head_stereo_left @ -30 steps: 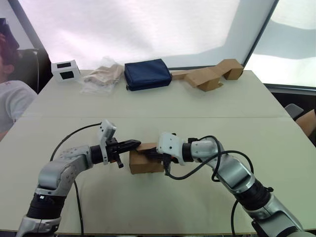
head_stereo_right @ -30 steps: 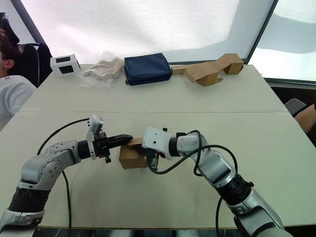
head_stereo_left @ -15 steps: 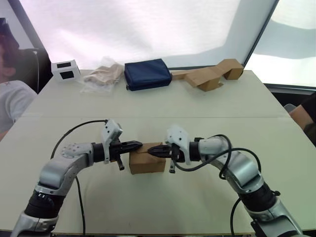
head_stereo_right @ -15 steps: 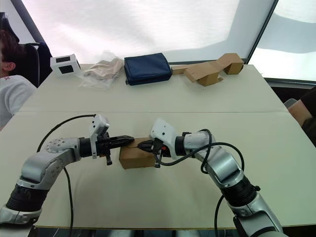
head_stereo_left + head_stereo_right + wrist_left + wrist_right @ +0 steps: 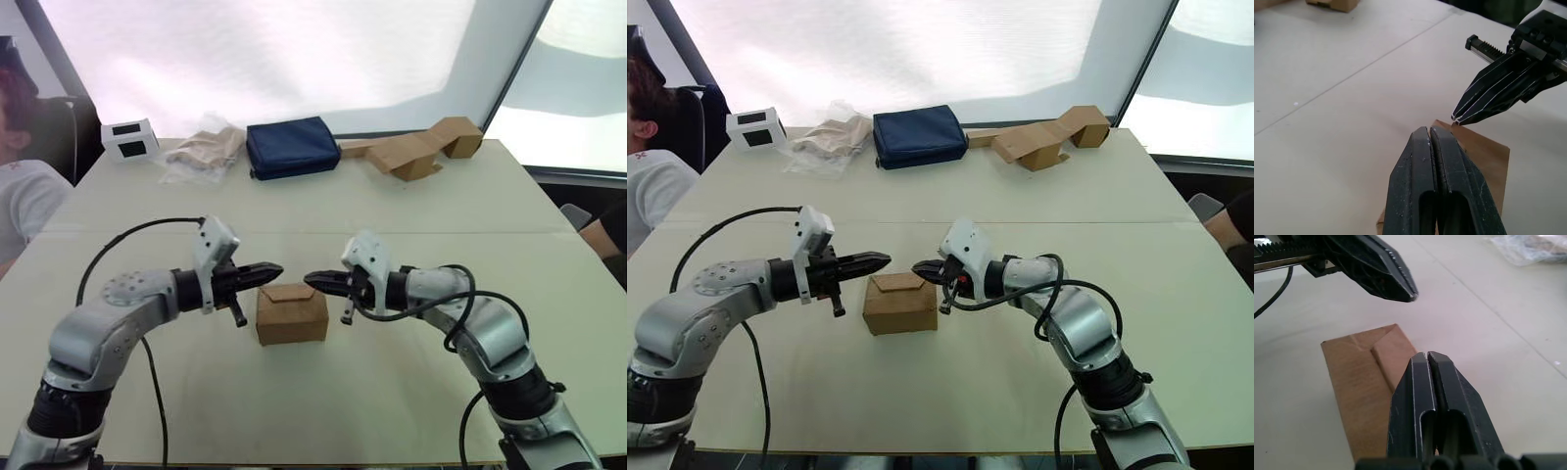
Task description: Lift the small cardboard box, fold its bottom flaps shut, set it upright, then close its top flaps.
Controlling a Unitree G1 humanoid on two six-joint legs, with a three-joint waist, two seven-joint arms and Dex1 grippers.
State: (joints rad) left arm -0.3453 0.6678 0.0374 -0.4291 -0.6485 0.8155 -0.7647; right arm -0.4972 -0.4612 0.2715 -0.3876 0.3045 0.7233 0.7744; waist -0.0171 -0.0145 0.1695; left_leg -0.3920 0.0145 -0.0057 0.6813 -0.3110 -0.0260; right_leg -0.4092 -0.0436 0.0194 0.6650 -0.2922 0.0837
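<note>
A left gripper [image 5: 278, 266] with fingers pressed together hovers just above the small cardboard box [image 5: 291, 314], which stands on the table [image 5: 392, 392] near the middle of its front half, its top flaps [image 5: 290, 293] folded down. The right gripper [image 5: 310, 280], likewise pinched closed and empty, points at it from the opposite side.

Small cardboard box [image 5: 900, 304] upright on table [image 5: 950, 401], flaps closed — left pincer [image 5: 884, 259], right pincer [image 5: 917, 269] pinched together above it.

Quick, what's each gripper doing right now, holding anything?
Left gripper: closed, empty, above the small cardboard box, not touching it.
Right gripper: closed, empty, also clear of the box.
</note>
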